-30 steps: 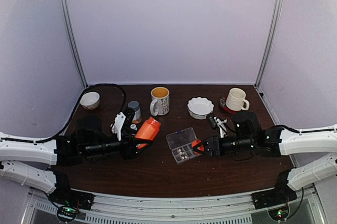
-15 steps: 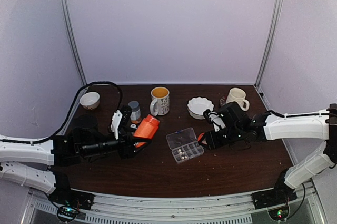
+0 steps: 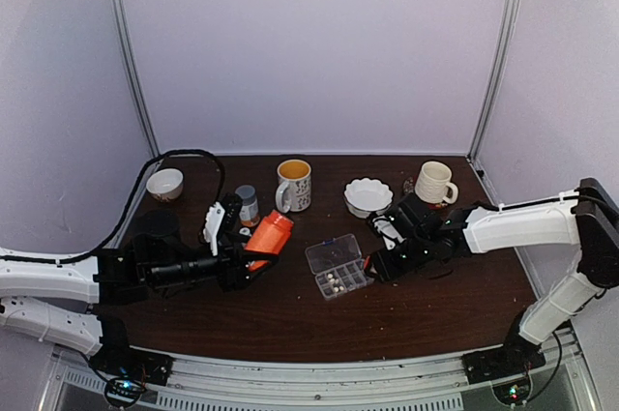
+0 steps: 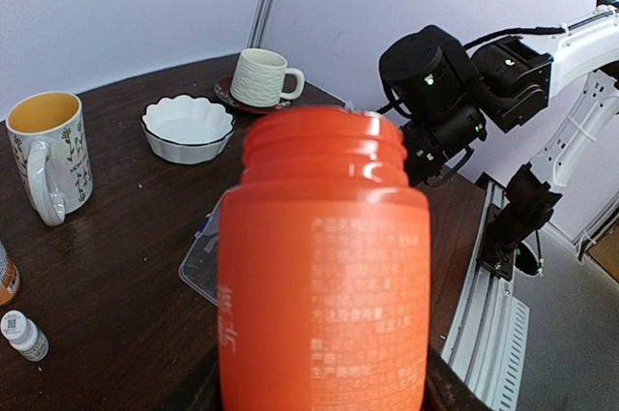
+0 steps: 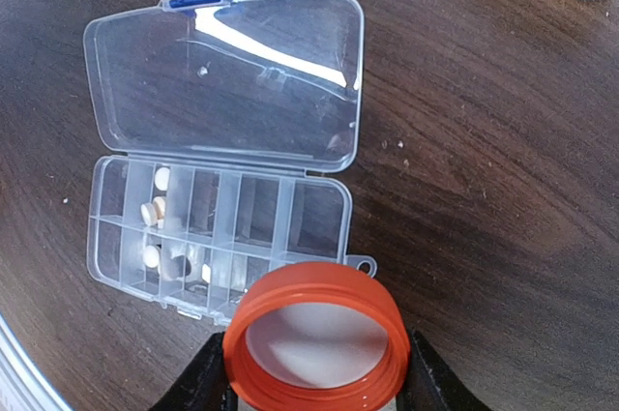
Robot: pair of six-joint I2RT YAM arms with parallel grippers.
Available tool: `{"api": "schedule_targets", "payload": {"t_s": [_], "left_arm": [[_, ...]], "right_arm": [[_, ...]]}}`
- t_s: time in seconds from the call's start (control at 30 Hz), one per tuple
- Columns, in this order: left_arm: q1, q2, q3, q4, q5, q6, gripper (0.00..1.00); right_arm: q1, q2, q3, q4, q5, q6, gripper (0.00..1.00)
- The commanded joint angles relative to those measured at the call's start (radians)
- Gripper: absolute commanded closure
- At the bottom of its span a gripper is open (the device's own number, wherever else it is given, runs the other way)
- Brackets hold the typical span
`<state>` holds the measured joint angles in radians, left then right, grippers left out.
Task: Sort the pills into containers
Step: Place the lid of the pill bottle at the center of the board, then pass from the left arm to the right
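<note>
Far on the dark table (image 3: 290, 324), left to right: small bowl (image 3: 165, 184), tall mug (image 3: 293, 185), white dish (image 3: 368, 196), ribbed mug (image 3: 434, 182). Nearer: orange bottle (image 3: 270, 236) at left, orange lid (image 5: 319, 274) at right.

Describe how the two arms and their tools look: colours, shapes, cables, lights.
Both share one build: long white tubular links on the left arm and right arm, joined by chunky black joint housings. The left tool and right tool are black, two-fingered. A black cable loops out behind the left arm. Small green lights glow beneath both arms.
</note>
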<state>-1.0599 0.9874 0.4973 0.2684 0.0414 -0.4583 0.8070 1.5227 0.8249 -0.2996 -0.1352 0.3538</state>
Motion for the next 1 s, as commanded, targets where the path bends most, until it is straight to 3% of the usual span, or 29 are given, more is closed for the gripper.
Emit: {"api": "schedule_targets", "payload": {"t_s": [0.0,0.03,0.13,0.17,0.33,0.5,0.7,0.8,0.87,0.97], "left_arm": [[0.005,-0.001,-0.005,0.054,0.002,-0.001,1.00],[0.005,-0.002,-0.006,0.054,0.002,0.000,1.00],[0.006,0.002,-0.006,0.057,0.003,0.000,1.00],[0.006,0.003,-0.005,0.057,0.004,0.001,1.00],[0.005,0.002,-0.005,0.056,0.004,0.006,1.00],[0.005,0.007,-0.005,0.058,0.004,0.007,1.00],[0.005,0.008,-0.007,0.061,0.006,0.009,1.00],[0.005,0.013,-0.003,0.061,0.005,0.012,1.00],[0.005,0.017,0.002,0.057,0.005,0.014,1.00],[0.006,0.010,0.005,0.048,0.006,0.013,1.00]], "right_arm": [[-0.002,0.013,0.034,-0.007,0.029,-0.023,0.50],[-0.002,0.017,0.041,-0.011,0.030,-0.028,0.44],[-0.002,0.025,0.060,-0.028,0.057,-0.032,0.07],[-0.002,0.019,0.058,-0.024,0.065,-0.032,0.01],[-0.002,-0.008,0.060,-0.040,0.094,-0.040,0.00],[-0.002,-0.024,0.056,-0.068,0.105,-0.062,0.17],[-0.002,-0.079,0.036,-0.151,0.096,-0.281,0.22],[-0.016,-0.071,0.055,-0.171,0.063,-0.319,0.49],[-0.017,-0.039,0.082,-0.174,0.014,-0.324,0.57],[-0.017,0.030,0.137,-0.217,0.077,-0.302,0.60]]}}
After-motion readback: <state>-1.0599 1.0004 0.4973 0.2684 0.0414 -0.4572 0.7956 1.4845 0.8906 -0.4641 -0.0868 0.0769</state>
